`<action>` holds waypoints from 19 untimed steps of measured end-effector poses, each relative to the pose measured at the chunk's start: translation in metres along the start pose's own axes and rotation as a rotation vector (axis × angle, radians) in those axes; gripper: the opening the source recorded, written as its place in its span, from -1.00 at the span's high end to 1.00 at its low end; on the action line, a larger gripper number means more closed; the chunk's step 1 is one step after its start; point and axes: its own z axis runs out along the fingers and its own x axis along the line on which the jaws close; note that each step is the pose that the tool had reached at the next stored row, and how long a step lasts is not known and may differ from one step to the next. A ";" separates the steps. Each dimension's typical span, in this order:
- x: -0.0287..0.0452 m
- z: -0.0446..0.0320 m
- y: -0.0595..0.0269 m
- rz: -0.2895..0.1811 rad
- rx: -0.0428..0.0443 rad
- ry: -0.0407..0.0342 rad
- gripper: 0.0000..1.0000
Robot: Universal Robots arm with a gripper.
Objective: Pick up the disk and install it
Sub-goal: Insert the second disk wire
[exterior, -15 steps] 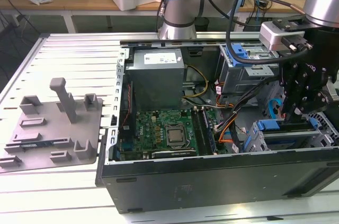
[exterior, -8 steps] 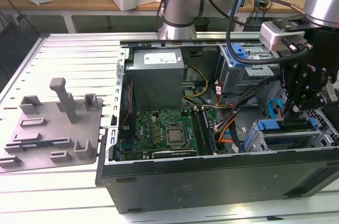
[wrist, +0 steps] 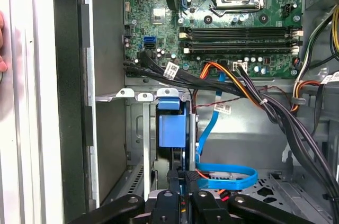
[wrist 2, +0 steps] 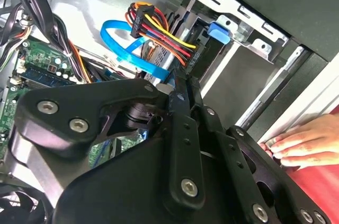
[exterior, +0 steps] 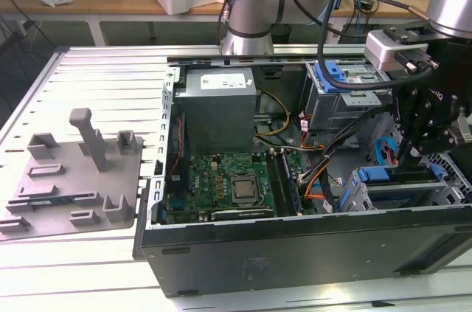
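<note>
The pincer (wrist: 180, 181) fingers are nearly shut, with only a small gap between them. The disk (wrist: 172, 128) sits edge-on; its label stays hidden. The picture edge cuts the hand (wrist 2: 304, 142).

A big black metal computer case (exterior: 295, 249) lies open on the slatted metal table (exterior: 103, 68), with a green circuit board (exterior: 221, 186) inside. A grey plastic holder tray (exterior: 74, 179) sits near the table's edge, right beside the case.

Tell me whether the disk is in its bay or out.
In: the disk sits edge-on between the bay's metal rails, with the gripper at its end.
</note>
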 end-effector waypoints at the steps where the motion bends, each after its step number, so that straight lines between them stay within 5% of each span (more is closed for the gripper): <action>1: 0.0002 0.0001 -0.0001 0.003 -0.0004 0.0003 0.68; 19: 0.0011 0.0007 0.0010 0.032 -0.0036 0.0025 0.68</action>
